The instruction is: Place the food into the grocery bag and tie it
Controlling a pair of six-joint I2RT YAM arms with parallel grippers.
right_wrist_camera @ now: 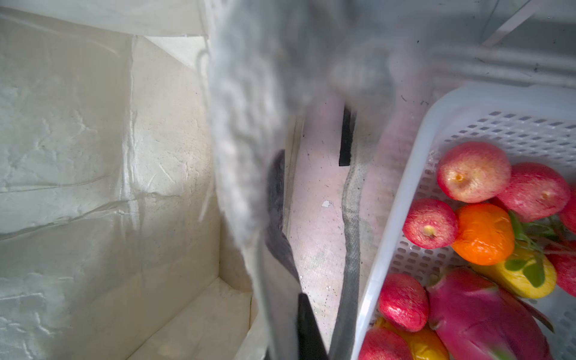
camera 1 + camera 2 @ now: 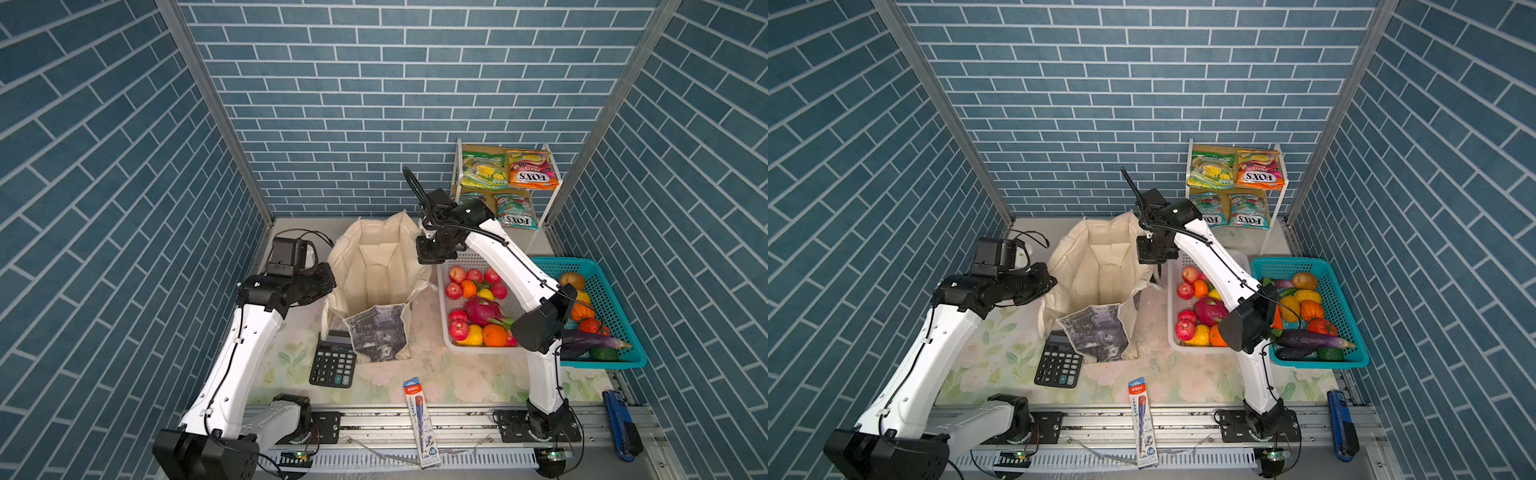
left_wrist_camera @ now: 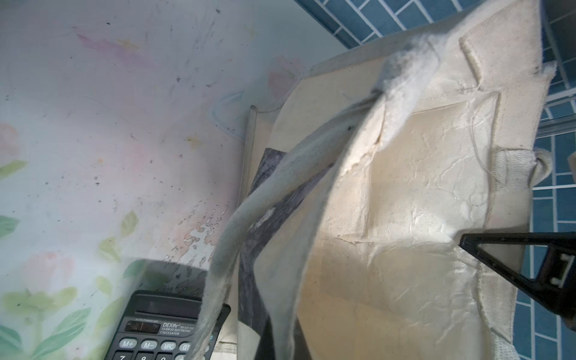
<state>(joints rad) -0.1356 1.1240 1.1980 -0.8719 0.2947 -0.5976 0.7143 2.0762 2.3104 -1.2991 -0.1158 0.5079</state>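
Cream canvas fills the middle of the table point(image 2: 291, 353): the grocery bag point(image 2: 376, 270) stands upright with its mouth wide and a printed panel folded down at the near side. In the right wrist view we look down its plain lining to the floor. We see the left gripper point(image 2: 331, 284) at the bag's left rim and the right gripper point(image 2: 431, 261) at its right rim, near the far corner. Both claws are pressed together. We cannot make out the jaws themselves clearly, but in each wrist view the rim cloth runs blurred right up to the lens, so we read each claw as pinching the rim of the grocery bag.

The food point(image 1: 483, 233) lies outside the bag. A white basket point(image 2: 443, 309), just right of the bag, holds the dragon fruit point(image 2: 482, 311), oranges point(image 2: 494, 334) and red apples point(image 2: 457, 275). Just beside it on the right, a teal basket point(image 2: 619, 320) holds the eggplant point(image 2: 590, 343) among other vegetables. Four candy packets point(image 2: 532, 168) lie on a rack point(image 2: 486, 148) by the back wall, two on each shelf. A black calculator point(image 2: 332, 365) lies against the bag's near left corner, and a pencil pack point(image 2: 419, 419) lies across the table's front edge
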